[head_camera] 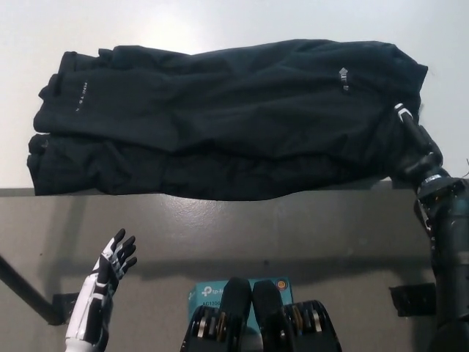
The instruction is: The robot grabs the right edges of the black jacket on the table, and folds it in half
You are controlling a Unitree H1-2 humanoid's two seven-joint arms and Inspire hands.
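The black jacket [220,117] lies spread across the white table [220,22], folded lengthwise, and its lower hem reaches the table's front edge. My black right hand [412,138] presses against the jacket's right edge, partway up. It blends into the dark cloth, so its grip is hidden. My white left hand [112,270] hangs open below the table at the lower left, well away from the jacket and holding nothing.
The table's front edge [88,192] runs across the middle of the picture, with grey floor [293,235] below it. A blue box [209,295] lies on the floor at the bottom middle. A black bracket [410,297] sits at the lower right.
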